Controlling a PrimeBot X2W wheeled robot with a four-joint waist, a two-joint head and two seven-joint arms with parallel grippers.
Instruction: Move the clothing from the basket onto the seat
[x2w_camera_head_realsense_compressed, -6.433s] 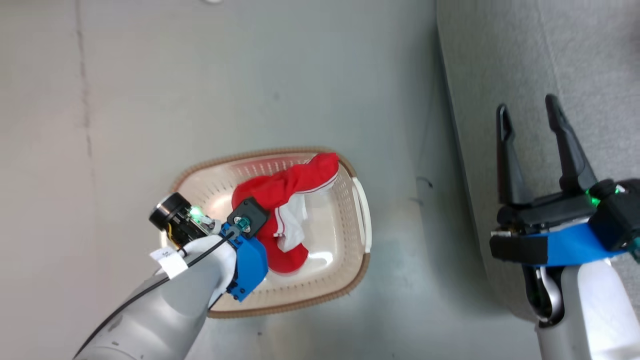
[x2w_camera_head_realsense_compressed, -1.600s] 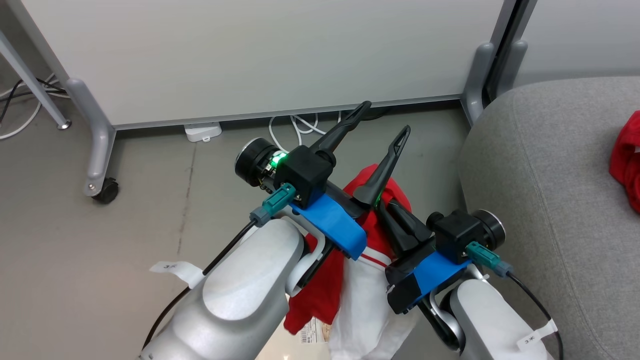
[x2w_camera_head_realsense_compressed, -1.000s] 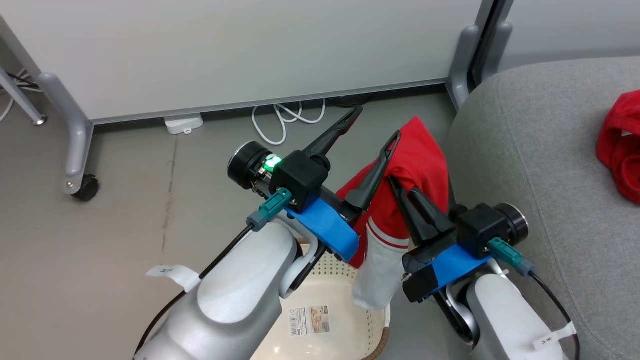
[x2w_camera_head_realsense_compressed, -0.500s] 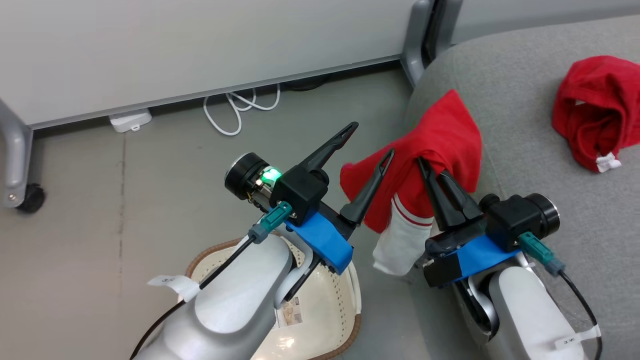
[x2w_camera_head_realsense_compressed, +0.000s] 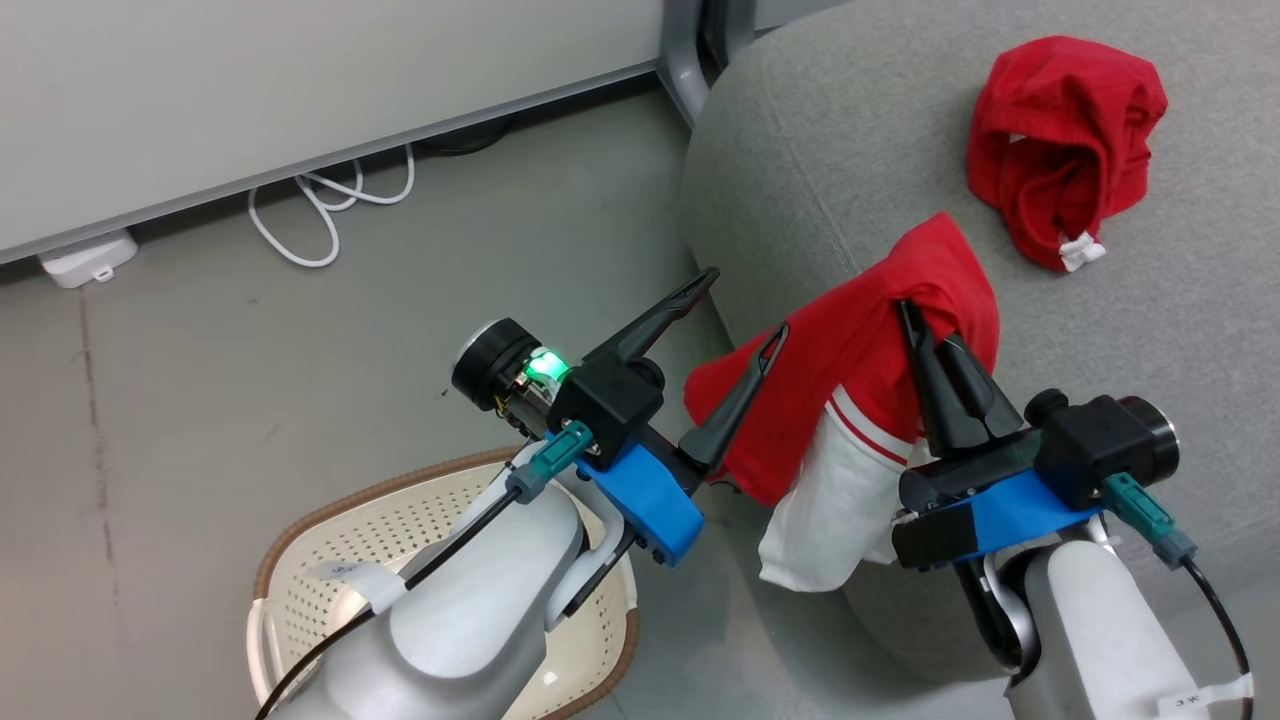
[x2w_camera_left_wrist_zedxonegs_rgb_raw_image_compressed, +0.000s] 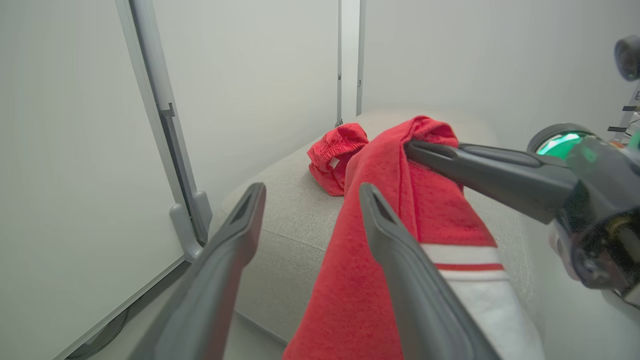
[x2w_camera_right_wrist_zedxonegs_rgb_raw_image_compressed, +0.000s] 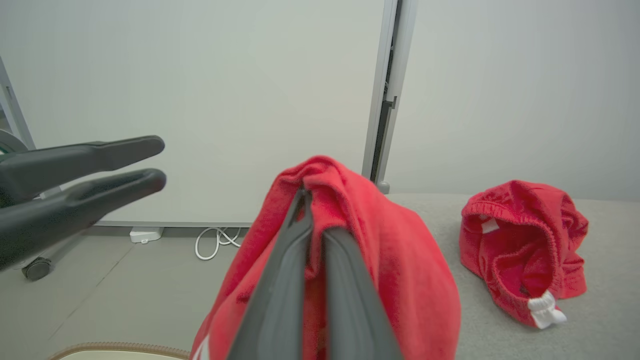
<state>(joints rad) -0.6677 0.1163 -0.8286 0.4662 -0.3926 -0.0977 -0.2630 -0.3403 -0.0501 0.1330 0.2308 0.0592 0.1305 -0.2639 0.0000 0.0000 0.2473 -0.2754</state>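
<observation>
Where the striped garment hangs: it is draped over the tips of the right end effector (x2w_camera_head_realsense_compressed: 905, 310), at the rounded corner edge of the seat (x2w_camera_head_realsense_compressed: 800, 150). The red-and-white garment (x2w_camera_head_realsense_compressed: 850, 380) lets its white panel dangle down the seat's side above the floor (x2w_camera_head_realsense_compressed: 200, 350).
Right end effector: fingers pressed together, clamped on the red cloth.
Left end effector (x2w_camera_head_realsense_compressed: 742, 305): fingers spread well apart, just beside the hanging cloth.
Plain red garment (x2w_camera_head_realsense_compressed: 1065, 165): bunched on the seat's top, further in from the corner and apart from the held one, with a small white tag at its near end.
Basket (x2w_camera_head_realsense_compressed: 300, 520): on the floor near the seat, under the left forearm.
Head view adds: the basket's perforated wall and brown rim, and the white panel's loose lower end.
Right wrist view adds: fabric folded over both closed fingertips.
Left wrist view adds: the stripe trim up close, and the right end effector side-on.
Hard to make out: the forearm covers much of the basket. I cannot tell whether the left end effector's nearer finger touches the cloth, or whether the garment rests on the seat.
</observation>
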